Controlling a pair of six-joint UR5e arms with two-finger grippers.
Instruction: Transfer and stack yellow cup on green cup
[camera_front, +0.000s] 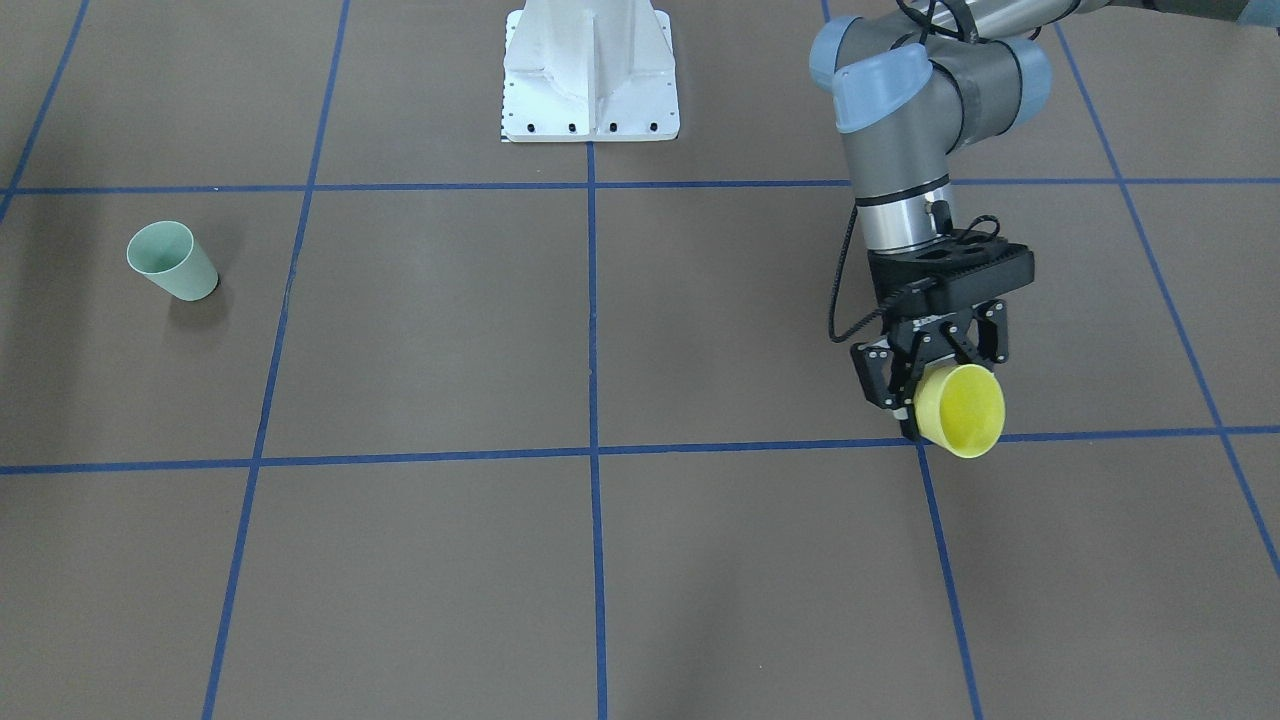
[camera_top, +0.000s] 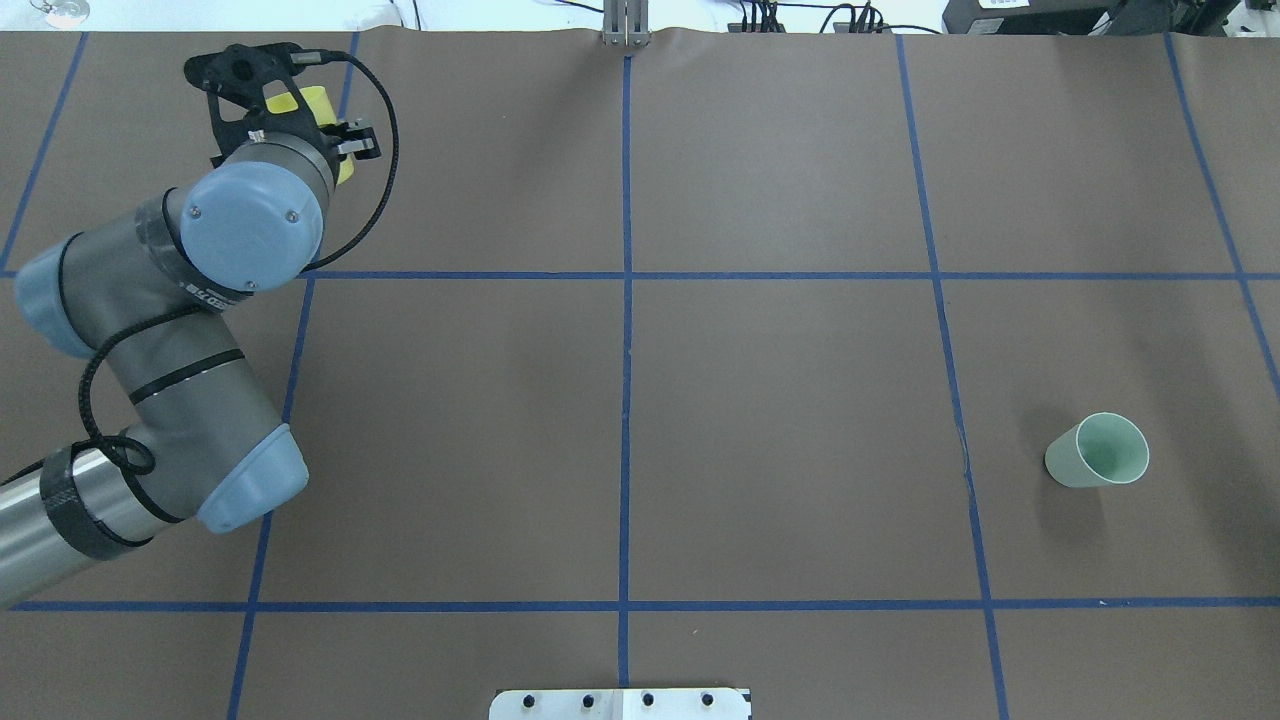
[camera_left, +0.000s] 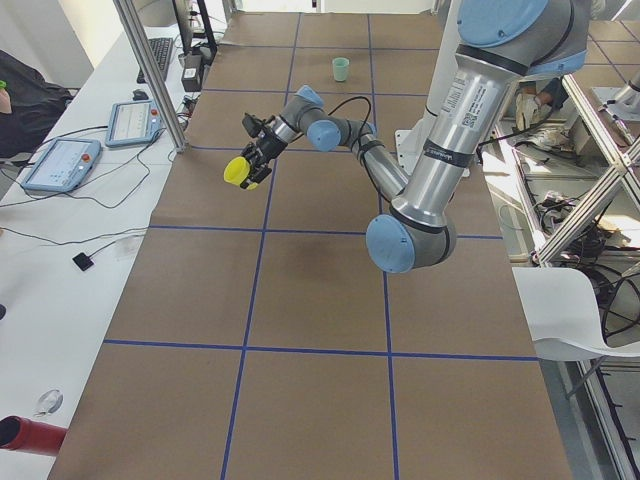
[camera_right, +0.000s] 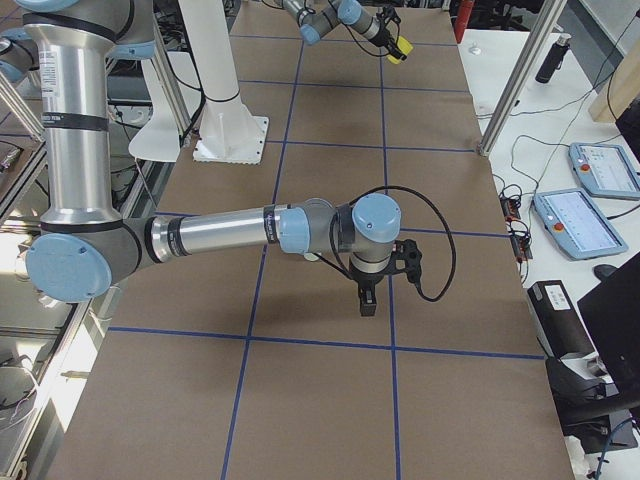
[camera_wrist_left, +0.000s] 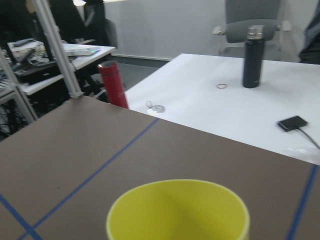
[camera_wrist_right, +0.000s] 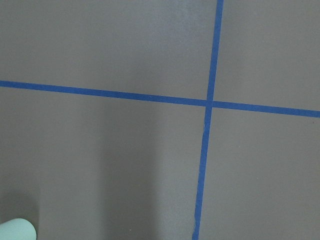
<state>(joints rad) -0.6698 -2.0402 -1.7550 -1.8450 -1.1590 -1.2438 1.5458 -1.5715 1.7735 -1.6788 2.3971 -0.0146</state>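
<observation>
The yellow cup (camera_front: 962, 410) is held in my left gripper (camera_front: 928, 388), which is part open around its body. The cup hangs above the table, tilted, with its mouth facing away from the robot. It also shows in the overhead view (camera_top: 318, 103), the exterior left view (camera_left: 236, 172) and the left wrist view (camera_wrist_left: 177, 212). The green cup (camera_front: 172, 262) stands upright on the table at the robot's right, far from the yellow cup; it also shows overhead (camera_top: 1097, 451). My right gripper (camera_right: 367, 300) shows only in the exterior right view; it is open.
The brown table is marked with a blue tape grid (camera_top: 626, 275). The white robot base (camera_front: 590, 75) is at the robot's edge. A side table past the far edge holds a red bottle (camera_wrist_left: 114, 85) and a dark bottle (camera_wrist_left: 252, 57). An aluminium post (camera_left: 150, 70) stands near the left gripper.
</observation>
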